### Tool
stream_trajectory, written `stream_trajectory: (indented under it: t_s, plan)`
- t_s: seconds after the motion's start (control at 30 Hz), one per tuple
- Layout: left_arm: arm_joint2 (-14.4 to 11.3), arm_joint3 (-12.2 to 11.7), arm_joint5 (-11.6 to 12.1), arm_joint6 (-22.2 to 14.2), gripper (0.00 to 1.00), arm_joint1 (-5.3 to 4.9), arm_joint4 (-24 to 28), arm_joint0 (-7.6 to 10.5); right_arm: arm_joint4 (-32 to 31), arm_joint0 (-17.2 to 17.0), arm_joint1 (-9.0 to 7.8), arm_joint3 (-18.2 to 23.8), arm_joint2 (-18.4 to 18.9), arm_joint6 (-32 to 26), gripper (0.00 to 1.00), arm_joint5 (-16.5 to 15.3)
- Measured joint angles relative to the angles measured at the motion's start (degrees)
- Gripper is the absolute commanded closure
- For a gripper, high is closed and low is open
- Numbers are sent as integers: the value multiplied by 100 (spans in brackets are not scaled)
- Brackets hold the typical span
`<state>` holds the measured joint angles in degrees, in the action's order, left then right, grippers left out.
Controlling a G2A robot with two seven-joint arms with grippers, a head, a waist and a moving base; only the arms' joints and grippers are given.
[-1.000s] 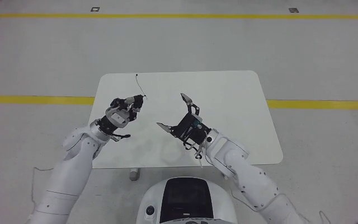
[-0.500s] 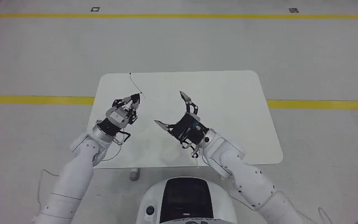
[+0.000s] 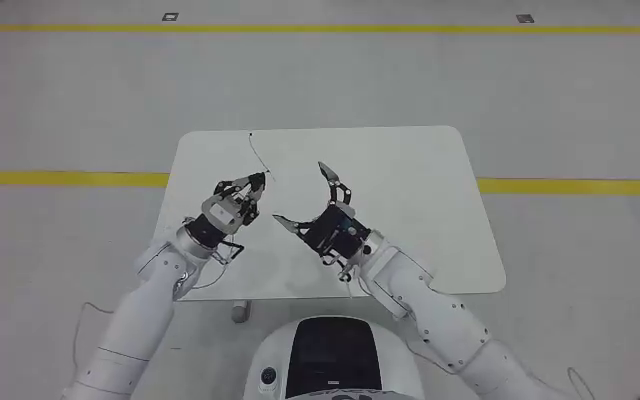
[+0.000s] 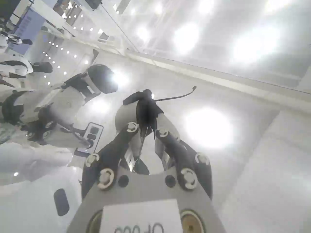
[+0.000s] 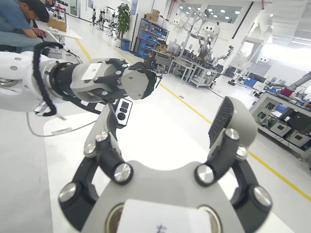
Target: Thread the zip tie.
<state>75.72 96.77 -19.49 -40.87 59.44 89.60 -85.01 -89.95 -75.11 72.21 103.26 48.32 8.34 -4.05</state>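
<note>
A thin black zip tie (image 3: 257, 152) sticks up and away from my left gripper (image 3: 258, 182), which is shut on its lower end above the left half of the white table (image 3: 420, 170). In the left wrist view the zip tie (image 4: 173, 97) juts out sideways from between the closed fingers, its small head at the free end. My right gripper (image 3: 303, 196) hovers just to the right of the left one, open wide and holding nothing. In the right wrist view the left gripper (image 5: 145, 78) hangs a short way beyond the spread fingers of the right gripper (image 5: 167, 120).
The table's right half (image 3: 430, 220) is bare white surface. Yellow floor lines (image 3: 540, 186) run past the table on both sides. A loose cable (image 5: 48, 132) trails from the left arm near the table's left edge.
My left gripper has moved to the right with the zip tie, closing the gap to the right gripper. The right gripper has shifted slightly left and stayed open.
</note>
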Motion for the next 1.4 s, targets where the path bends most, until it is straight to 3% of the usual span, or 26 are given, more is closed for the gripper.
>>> stream_trajectory:
  t_s: [0.13,0.33,0.5,0.53,0.57,0.63,0.7,1.03,1.4]
  plan:
    - [-15,77,1,-74,100,-55,-251,25,0,134,-32,-13,-53,-28,0,178]
    - [-22,96,29,-7,100,-43,-191,14,0,194,-56,-23,-57,-97,0,166]
    - [39,162,0,126,100,-6,44,-111,0,346,-153,-45,-204,-6,0,318]
    - [52,171,0,133,100,5,40,-134,0,364,-171,-43,-237,10,15,348]
    - [61,183,0,140,100,17,37,-154,0,379,-187,-41,-269,24,37,378]
    - [71,213,1,160,100,41,35,-196,0,415,-222,-42,-334,43,50,432]
    - [74,237,1,175,100,58,35,-220,0,457,-256,-49,-392,41,55,459]
    - [75,238,1,176,100,59,35,-221,0,548,-363,-48,-549,68,64,512]
    - [75,238,1,176,100,59,35,-221,0,547,-392,-90,-547,116,67,429]
